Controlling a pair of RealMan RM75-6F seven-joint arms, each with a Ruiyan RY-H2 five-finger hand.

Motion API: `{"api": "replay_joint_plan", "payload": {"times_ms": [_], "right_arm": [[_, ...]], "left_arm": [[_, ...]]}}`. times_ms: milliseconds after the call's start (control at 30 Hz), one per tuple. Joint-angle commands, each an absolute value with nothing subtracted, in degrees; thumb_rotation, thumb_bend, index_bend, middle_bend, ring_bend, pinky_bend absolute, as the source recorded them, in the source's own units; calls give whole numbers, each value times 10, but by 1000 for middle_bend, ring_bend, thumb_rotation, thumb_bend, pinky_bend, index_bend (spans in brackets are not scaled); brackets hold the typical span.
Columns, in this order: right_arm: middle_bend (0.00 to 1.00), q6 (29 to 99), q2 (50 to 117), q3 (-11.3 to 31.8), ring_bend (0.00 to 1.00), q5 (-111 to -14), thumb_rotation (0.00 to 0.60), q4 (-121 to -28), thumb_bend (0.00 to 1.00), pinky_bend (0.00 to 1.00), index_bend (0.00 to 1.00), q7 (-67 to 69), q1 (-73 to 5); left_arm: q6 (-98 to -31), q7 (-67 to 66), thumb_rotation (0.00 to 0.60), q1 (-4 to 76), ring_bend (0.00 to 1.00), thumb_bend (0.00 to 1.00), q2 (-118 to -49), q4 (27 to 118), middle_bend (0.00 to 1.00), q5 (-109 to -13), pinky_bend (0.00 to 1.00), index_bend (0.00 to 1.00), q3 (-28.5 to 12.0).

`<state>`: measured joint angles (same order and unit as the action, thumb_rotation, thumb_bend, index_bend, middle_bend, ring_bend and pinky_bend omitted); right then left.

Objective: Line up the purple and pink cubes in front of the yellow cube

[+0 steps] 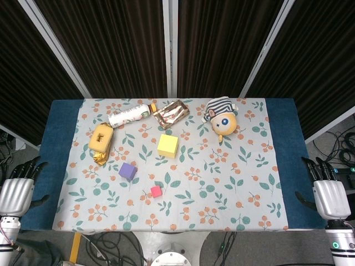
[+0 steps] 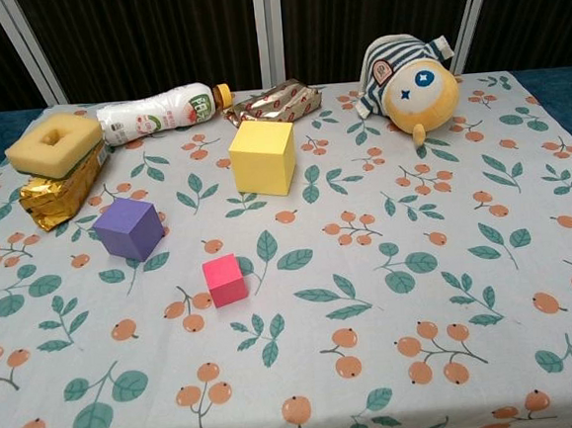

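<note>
Blue table (image 1: 62, 166) under a leaf-and-berry cloth (image 1: 222, 188). On the cloth: yellow cube (image 1: 167, 146), purple cube (image 1: 127, 171) near-left of it, pink cube (image 1: 156, 192) nearest; bottle (image 1: 129, 116), wrapped snack (image 1: 171, 113), plush toy (image 1: 222, 118) along the far edge; sponge (image 1: 101, 137) on gold packet (image 1: 100, 157) at left.

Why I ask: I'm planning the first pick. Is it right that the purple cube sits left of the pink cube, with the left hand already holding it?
Not quite. The purple cube does sit left of the pink cube, but the left hand holds nothing; it waits off the table's left edge, as the head view shows.

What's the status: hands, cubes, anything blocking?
Left robot hand and right robot hand open, off the table edges. Purple cube and pink cube loose, apart, not lined up before yellow cube. Nothing in the way.
</note>
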<state>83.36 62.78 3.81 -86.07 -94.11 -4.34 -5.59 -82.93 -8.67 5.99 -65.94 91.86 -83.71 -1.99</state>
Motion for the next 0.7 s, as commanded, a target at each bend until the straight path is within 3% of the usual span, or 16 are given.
{"api": "replay_joint_plan", "payload": {"times_ms": [33, 400, 700], "right_arm": [[125, 829, 625, 36, 4, -862, 600, -944, 127, 95, 0, -39, -57], [125, 835, 619, 35, 4, -867, 600, -944, 127, 95, 0, -34, -56], [125, 852, 611, 42, 4, -873, 600, -943, 127, 95, 0, -33, -54]], "left_arm": [[-831, -85, 600, 59, 149, 89, -663, 916, 194, -837, 179, 221, -20], [-852, -67, 600, 57, 163, 88, -667, 918, 221, -860, 187, 240, -21], [-817, -11, 600, 125, 268, 89, -668, 905, 332, -923, 364, 318, -43]]}}
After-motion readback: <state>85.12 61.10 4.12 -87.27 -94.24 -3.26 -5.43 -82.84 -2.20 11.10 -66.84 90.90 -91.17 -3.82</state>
